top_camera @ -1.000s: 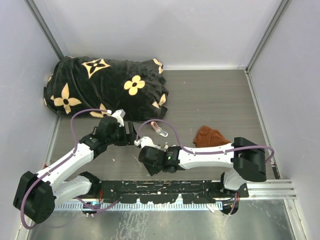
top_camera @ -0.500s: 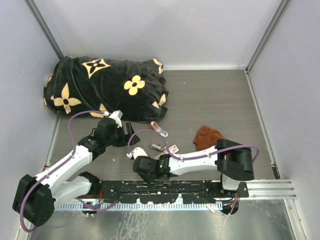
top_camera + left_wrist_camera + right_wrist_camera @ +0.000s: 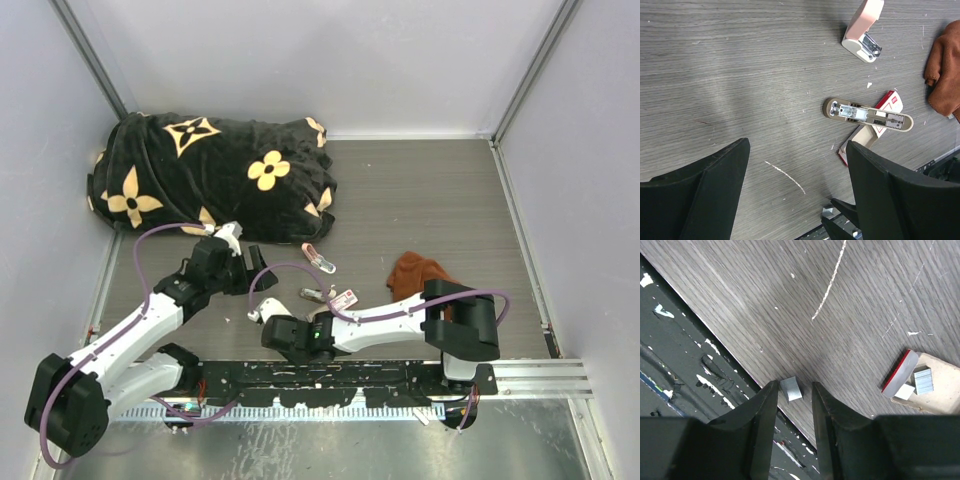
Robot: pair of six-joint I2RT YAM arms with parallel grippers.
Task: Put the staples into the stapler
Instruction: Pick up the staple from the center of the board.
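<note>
The left arm slants up from its base at the near left corner and ends over the grey table [image 3: 430,200]. There the left gripper [image 3: 797,150] hangs with its fingers spread wide and nothing between them but bare wood grain. The right arm lies low along the table's near edge and reaches far left across the middle. The right gripper [image 3: 794,387] points down with its fingers drawn narrow. A small block of staples [image 3: 791,389] lies between them at the table's edge, with a slight gap on one side, so it is not clamped. Two separate staplers lie open: a pink and white one farther back, and a brownish, metal-lined one [image 3: 867,114] resting partly on the staple box [image 3: 888,102], near the rust-brown cloth [image 3: 415,270].
</note>
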